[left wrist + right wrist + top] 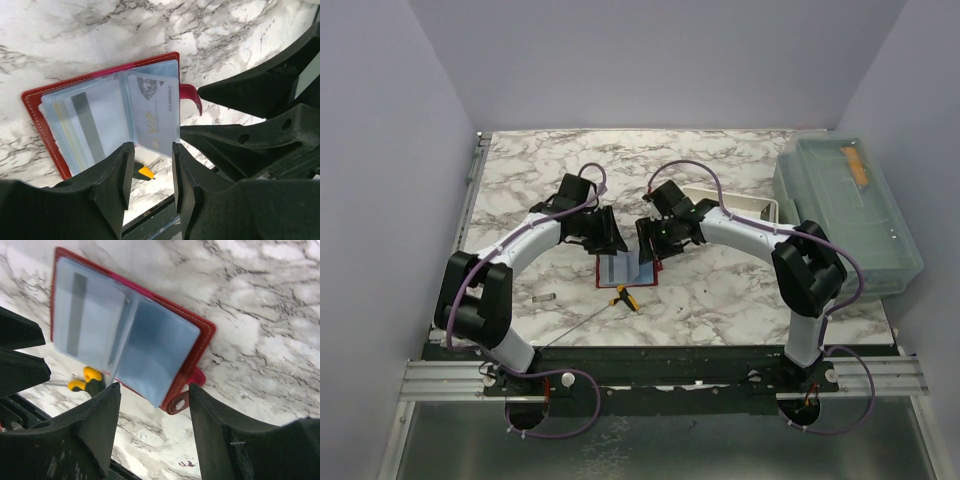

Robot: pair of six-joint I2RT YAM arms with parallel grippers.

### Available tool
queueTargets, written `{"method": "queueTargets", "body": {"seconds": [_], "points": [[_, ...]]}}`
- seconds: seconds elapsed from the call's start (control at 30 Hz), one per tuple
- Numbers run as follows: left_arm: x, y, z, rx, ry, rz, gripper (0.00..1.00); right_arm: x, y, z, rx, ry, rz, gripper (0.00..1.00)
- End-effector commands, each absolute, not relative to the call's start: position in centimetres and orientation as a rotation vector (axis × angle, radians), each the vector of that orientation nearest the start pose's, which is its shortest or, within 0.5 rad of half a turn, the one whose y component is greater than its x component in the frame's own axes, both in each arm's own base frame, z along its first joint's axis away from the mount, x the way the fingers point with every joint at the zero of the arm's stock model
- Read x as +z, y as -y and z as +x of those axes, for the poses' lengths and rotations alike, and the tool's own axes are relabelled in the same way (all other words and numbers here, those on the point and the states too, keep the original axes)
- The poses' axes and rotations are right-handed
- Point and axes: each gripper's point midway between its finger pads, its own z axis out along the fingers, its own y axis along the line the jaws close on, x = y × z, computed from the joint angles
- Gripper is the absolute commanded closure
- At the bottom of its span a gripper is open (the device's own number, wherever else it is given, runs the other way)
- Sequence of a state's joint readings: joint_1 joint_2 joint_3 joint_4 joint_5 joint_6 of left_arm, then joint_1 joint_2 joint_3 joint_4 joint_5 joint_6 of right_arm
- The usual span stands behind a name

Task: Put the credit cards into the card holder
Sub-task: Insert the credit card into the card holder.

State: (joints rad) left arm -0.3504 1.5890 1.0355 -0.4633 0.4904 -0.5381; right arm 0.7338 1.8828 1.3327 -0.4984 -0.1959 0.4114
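Note:
The red card holder (620,272) lies open on the marble table, blue-grey sleeves up. In the left wrist view (45,100) a pale blue credit card (156,112) marked VIP sits in a raised sleeve leaf. A second card with a dark stripe (87,127) lies in a left sleeve. It also shows in the right wrist view (77,315) inside the card holder (202,340). My left gripper (152,170) is open and empty above the holder. My right gripper (155,415) is open and empty over the holder's snap-tab side (651,252).
A yellow-handled thin metal tool (628,298) lies just in front of the holder, its handle also in the right wrist view (85,380). A white tray (740,205) sits behind the right arm. A large clear lidded bin (845,215) stands at the right edge.

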Motion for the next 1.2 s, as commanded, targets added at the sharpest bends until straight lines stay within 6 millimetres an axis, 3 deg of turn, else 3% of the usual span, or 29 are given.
{"method": "queueTargets", "body": {"seconds": [0.0,0.27,0.37,0.43,0.53,0.63,0.7,0.77,0.83,0.93,1.03,1.17], "points": [[12.2,19.3,30.3,-0.849,-2.62,-0.117,0.57,6.4,-34.0,28.8,0.635,-2.679,-0.519,0.39],[14.7,15.9,31.0,-0.742,-2.555,-0.176,0.55,6.5,-36.8,29.2,0.684,-2.666,-0.559,0.39],[15.3,15.0,31.1,-0.709,-2.531,-0.189,0.55,6.8,-39.1,28.3,0.842,-2.662,-0.59,0.39],[15.7,14.4,31.3,-0.68,-2.515,-0.204,0.54,7.5,-41.0,27.4,1.013,-2.64,-0.607,0.4],[16.6,13.6,31.9,-0.653,-2.478,-0.227,0.5,10.3,-43.5,26.0,1.289,-2.548,-0.655,0.4],[18.2,13.5,32.7,-0.661,-2.434,-0.233,0.47,12.2,-42.9,27.0,1.292,-2.5,-0.619,0.4],[19.3,13.8,33.3,-0.683,-2.408,-0.237,0.46,13.5,-40.9,28.6,1.215,-2.467,-0.577,0.4],[20.2,14.5,33.8,-0.729,-2.392,-0.218,0.45,13.9,-37.5,31.1,0.985,-2.472,-0.501,0.4],[20.8,15.3,34.3,-0.779,-2.381,-0.199,0.44,14.2,-32.8,33.4,0.723,-2.48,-0.423,0.4],[21.1,16.7,34.9,-0.876,-2.371,-0.159,0.41,14.6,-24.2,36.6,0.378,-2.495,-0.271,0.4],[20.7,18.2,35.4,-0.915,-2.381,-0.101,0.38,14.7,-16.3,38.7,0.045,-2.494,-0.141,0.37],[19.9,20.0,35.5,-0.926,-2.397,-0.015,0.38,14.3,-9.2,40.0,-0.283,-2.484,-0.014,0.36]]}}
